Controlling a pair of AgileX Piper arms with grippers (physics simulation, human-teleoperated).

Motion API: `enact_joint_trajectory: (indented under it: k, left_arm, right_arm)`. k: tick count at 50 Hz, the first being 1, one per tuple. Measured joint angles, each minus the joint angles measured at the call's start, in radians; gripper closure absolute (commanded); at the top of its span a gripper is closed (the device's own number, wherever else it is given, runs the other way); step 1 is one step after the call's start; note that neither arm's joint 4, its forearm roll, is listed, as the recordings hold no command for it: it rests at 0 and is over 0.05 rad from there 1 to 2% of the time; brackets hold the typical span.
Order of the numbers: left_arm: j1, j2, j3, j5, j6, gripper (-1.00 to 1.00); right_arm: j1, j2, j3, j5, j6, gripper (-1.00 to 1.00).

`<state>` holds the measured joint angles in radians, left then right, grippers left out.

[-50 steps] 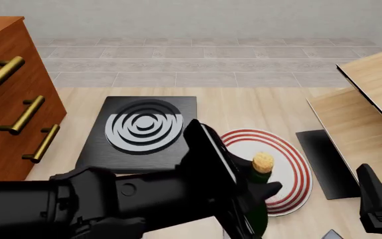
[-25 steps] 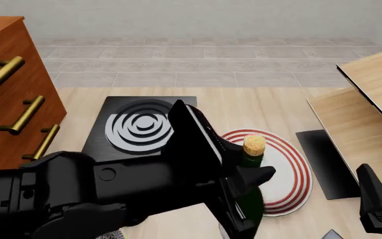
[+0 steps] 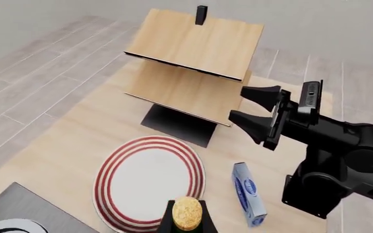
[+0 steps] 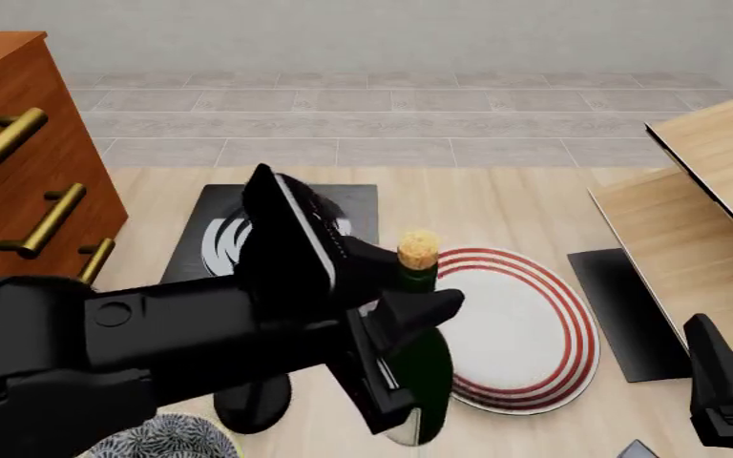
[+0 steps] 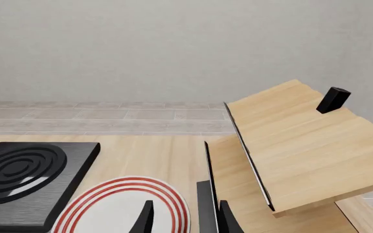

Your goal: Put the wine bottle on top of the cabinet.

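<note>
The wine bottle [image 4: 426, 367] is dark green with a tan cork [image 4: 418, 250] and stands upright. My left gripper [image 4: 403, 343] is shut on its upper body, just left of the red-ringed plate. In the left wrist view only the cork [image 3: 187, 212] and the top of the neck show. The reddish-brown cabinet [image 4: 16, 181] with brass bar handles stands at the far left, and its left side is out of frame. My right gripper [image 3: 238, 103] is open and empty at the table's near right [image 4: 723, 386], its fingers [image 5: 146, 219] apart in its own view.
A white plate with red rings [image 4: 526, 329] lies mid-table. A black square pad with concentric rings [image 4: 226, 224] is partly behind my left arm. Pale wood angled panels [image 4: 704, 200] with a black knob [image 5: 333, 99] stand at the right. A blue box [image 3: 248, 200] lies near the right arm.
My left arm has carried the wine bottle left, off the plate's front edge toward the cabinet side, with the cork higher in the picture. The right arm has not moved.
</note>
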<state>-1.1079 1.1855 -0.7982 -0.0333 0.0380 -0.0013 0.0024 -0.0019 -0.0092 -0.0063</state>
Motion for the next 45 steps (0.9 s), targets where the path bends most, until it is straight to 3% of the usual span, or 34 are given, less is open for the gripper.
enact_joint_trajectory:
  k: [45]
  left_arm:
    - [0.199,-0.239,0.039,0.19,-0.014,1.0]
  right_arm:
    - [0.0,0.001,0.001,-0.002,0.0,-1.0]
